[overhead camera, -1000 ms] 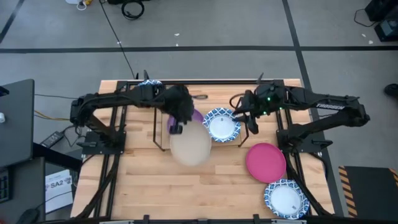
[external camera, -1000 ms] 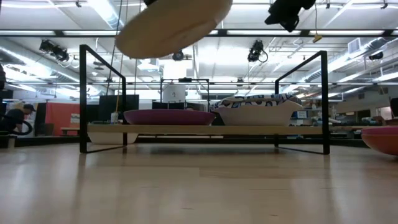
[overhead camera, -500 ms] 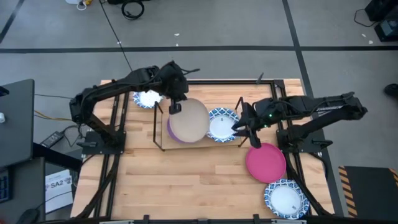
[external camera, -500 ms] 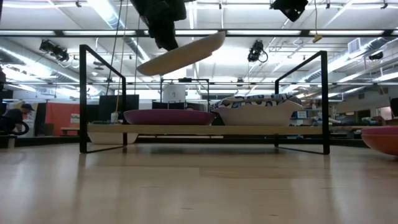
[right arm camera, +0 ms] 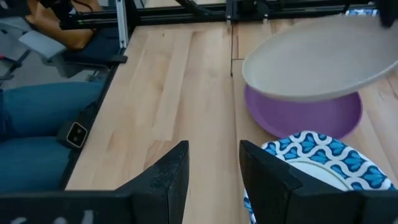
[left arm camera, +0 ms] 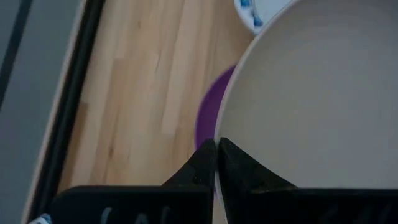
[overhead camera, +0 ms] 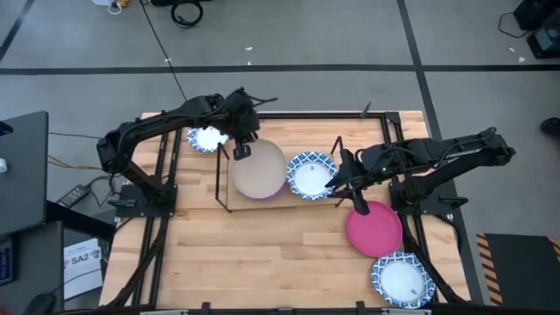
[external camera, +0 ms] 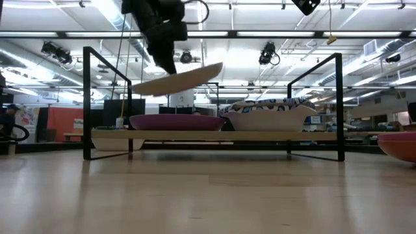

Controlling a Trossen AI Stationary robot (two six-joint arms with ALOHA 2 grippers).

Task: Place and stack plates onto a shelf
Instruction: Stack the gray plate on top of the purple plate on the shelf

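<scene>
Holding a beige plate tilted just above the purple plate, clear of it, at the left end of the shelf.

Left gripper has its jaws pinched on the beige plate's rim, back edge of the shelf side. Next to that on the shelf board sits a blue-and-white plate. Right gripper hangs near the shelf's right end with fingers spread apart, nothing in them. Out on the bench's right side there's a magenta plate, another patterned plate near the front right corner, and one more patterned plate behind the shelf's left end.
</scene>
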